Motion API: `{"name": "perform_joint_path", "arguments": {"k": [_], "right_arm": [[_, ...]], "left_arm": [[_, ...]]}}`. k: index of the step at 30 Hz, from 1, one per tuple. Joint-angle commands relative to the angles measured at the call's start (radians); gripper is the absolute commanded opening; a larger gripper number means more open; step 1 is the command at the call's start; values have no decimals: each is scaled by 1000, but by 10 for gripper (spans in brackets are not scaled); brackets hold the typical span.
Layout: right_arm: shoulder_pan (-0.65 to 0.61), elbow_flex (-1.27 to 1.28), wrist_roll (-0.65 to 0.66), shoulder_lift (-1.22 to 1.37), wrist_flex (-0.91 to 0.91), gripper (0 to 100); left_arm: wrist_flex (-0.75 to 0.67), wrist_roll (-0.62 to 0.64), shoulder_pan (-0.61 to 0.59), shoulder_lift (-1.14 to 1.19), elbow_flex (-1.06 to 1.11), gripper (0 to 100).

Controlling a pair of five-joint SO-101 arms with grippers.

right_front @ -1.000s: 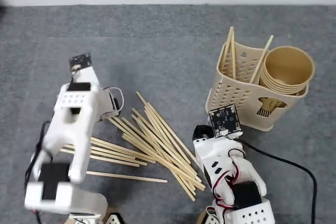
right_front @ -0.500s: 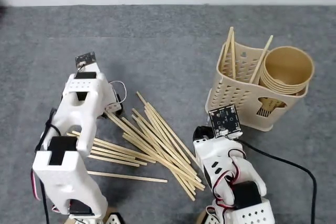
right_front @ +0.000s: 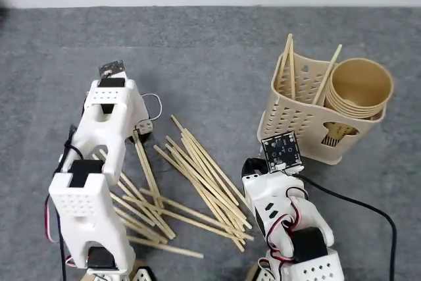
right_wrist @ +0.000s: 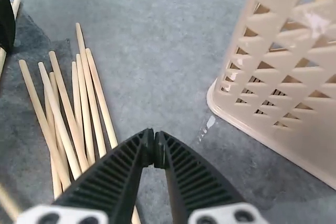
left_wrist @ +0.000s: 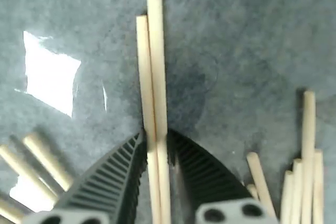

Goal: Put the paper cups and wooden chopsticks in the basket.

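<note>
1. The left claw (left_wrist: 156, 136) is gripping two round wooden chopsticks (left_wrist: 152, 61), held side by side
2. The right claw (right_wrist: 153, 145) is sitting closed on nothing, near the basket (right_front: 296, 120)
3. The slotted beige plastic basket is holding three upright sticks (right_front: 287, 57) and a nested stack of paper cups (right_front: 360, 83), too tightly stacked to count
4. Loose sticks (right_front: 204, 176) are lying criss-crossed on the grey fuzzy tabletop (right_front: 210, 44), overlapping too much to count
</note>
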Motion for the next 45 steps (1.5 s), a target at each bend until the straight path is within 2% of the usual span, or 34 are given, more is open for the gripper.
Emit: {"name": "perform_joint_path", "arguments": {"k": [1,8,20,24,26,28,33,39,45], "right_arm": [[10,-12,-11,-12,4,13],[10,-11,-11,-12,4,13],[10,-9,-11,-12,4,12],[12,-9,-11,-12,4,11],[12,-9,-11,-12,4,11],[12,-9,-11,-12,4,11],[12,-9,-11,-12,4,13],[12,-8,-11,-12,4,13],[12,-8,-11,-12,4,13]], "left_arm": [[14,2,-6,18,-21,14],[46,2,-6,9,-90,13],[292,3,2,18,-444,13],[354,0,-5,18,-472,13],[371,-49,-17,20,-464,13],[368,-129,-31,29,-438,15],[339,-206,-52,58,-378,52],[210,-215,-51,12,-248,55],[44,-213,-49,-227,16,58]]}}
